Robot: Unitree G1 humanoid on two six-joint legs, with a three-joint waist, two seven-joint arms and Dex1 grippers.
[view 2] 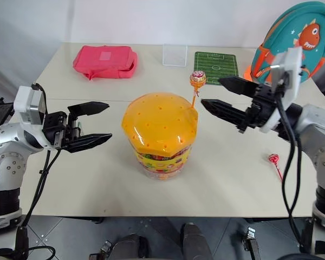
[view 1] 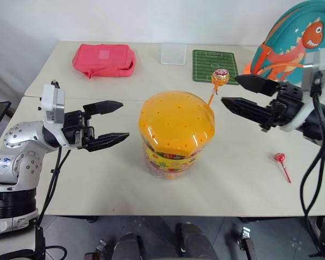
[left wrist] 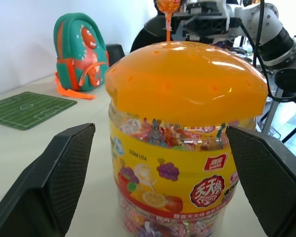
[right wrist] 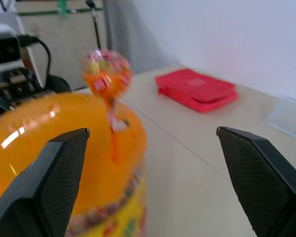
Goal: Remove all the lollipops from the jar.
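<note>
That lollipop [view 1: 220,77] poking up mid-frame from the jar [view 1: 176,135] lid looks light with a thin bendy stick, so I'd pinch low on the stick; right gripper [view 1: 239,92] and left gripper [view 1: 114,123] both gape empty.

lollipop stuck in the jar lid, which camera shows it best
The right wrist view: the lollipop sits close, wrapper and orange stick visible above the jar. Both eye views show it small at the lid's far edge. The left wrist view cuts off most of its head.
</note>
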